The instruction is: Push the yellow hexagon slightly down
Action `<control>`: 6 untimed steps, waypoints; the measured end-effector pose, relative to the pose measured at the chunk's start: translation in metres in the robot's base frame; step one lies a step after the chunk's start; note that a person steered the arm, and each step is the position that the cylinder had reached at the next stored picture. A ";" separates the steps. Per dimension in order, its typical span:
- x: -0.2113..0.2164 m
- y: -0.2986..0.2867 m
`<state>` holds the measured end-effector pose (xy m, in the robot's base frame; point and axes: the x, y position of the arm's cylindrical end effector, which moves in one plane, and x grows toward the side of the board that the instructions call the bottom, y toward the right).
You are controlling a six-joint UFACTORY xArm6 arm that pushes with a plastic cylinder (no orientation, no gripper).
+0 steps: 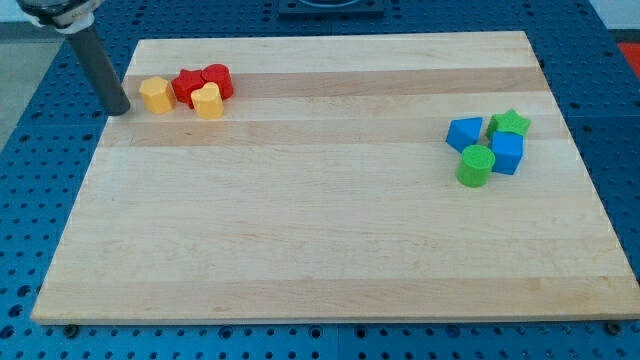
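Note:
The yellow hexagon [155, 95] lies near the board's top left corner. My tip [120, 109] rests just to its left, a small gap away, at the board's left edge. To the hexagon's right sit a red star-like block [187, 86], a red cylinder-like block [218, 80] and a yellow heart-like block [208, 102], packed together.
At the view's right stands a cluster: a blue triangle [464, 132], a green star [509, 123], a blue cube-like block [506, 153] and a green cylinder [475, 166]. The wooden board [320, 240] lies on a blue perforated table.

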<state>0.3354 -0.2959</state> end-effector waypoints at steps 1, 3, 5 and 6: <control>-0.042 -0.001; -0.070 0.006; -0.046 0.040; -0.033 0.057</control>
